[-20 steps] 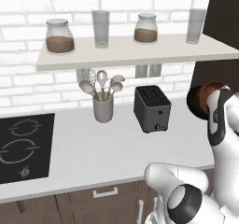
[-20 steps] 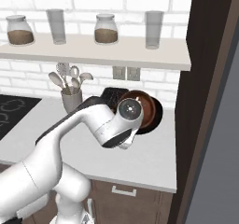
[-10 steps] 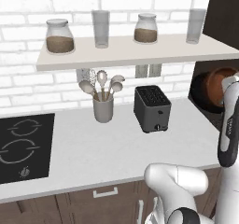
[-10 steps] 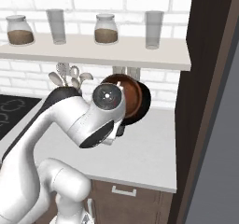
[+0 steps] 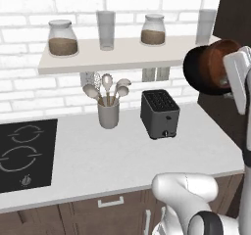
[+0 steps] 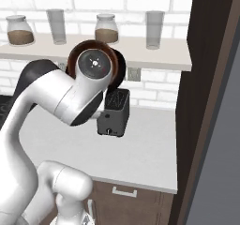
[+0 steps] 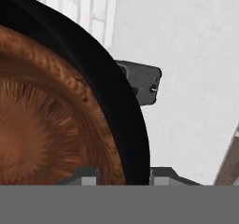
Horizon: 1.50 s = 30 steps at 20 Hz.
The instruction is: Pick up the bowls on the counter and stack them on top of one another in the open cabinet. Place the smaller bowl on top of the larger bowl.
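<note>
While I am steering from afar, the left base view is showing me the two bowls nested together, the smaller bowl [image 5: 219, 62] sitting inside the larger bowl [image 5: 195, 68], both tipped on edge and hanging in the air beside the right end of the open cabinet [image 5: 122, 58]. They are well above the tabletop [image 5: 108, 155], level with the shelf board. I am judging that the carry step is under way, and the next move is calling for levelling the pair and easing them onto a bare stretch of shelf, between the jars and glasses standing there.

From the right base view, the arm's round wrist is covering most of the bowls; a brown rim and a black edge [image 6: 119, 69] are peeking out behind it, in front of the shelf and above the toaster [image 6: 115, 111]. A dark tall panel is rising on the right.

Looking along the hand, the claw [image 7: 123, 174] is closing narrowly on the stacked rims, its two tips straddling the black edge at the bottom, so I am reading it as gripping both bowls at once. The wood-grained inside of the brown bowl [image 7: 42, 120] is filling the left, ringed by glossy black [image 7: 123, 111].

Around it, white brick is backing the shelf, a utensil crock [image 5: 109, 112] is standing near the toaster, and a black cooktop [image 5: 24, 153] is lying inset at the left.
</note>
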### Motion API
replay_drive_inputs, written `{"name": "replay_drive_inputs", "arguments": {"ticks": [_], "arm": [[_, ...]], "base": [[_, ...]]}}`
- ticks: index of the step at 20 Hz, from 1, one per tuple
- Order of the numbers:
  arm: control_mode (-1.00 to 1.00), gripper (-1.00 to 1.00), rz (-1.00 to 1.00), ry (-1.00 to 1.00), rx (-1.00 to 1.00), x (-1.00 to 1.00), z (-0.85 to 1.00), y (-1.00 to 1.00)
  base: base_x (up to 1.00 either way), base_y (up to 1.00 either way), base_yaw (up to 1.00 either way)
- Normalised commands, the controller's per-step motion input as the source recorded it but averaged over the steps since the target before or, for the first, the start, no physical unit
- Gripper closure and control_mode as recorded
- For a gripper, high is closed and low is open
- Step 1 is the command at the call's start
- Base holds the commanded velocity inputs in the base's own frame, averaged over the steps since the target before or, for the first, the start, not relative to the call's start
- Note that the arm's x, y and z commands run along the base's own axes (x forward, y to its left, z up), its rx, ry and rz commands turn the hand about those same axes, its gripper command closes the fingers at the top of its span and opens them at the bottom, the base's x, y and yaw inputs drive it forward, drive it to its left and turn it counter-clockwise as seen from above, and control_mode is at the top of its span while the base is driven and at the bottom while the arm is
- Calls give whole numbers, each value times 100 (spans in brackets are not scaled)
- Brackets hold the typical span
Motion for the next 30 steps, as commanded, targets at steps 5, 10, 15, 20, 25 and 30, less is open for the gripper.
{"name": "replay_drive_inputs", "arguments": {"ticks": [5,10,15,20,25,30], "arm": [[-100,100,19,1,-2,16,48,45],[-100,100,4,1,-8,51,16,65],[-100,100,0,-3,-2,57,0,46],[-100,100,0,-2,0,60,2,29],[-100,100,1,3,0,62,16,20],[-100,100,2,2,0,62,16,12]], "base": [[0,0,0],[0,0,0],[0,0,0],[0,0,0],[0,0,0],[0,0,0]]}}
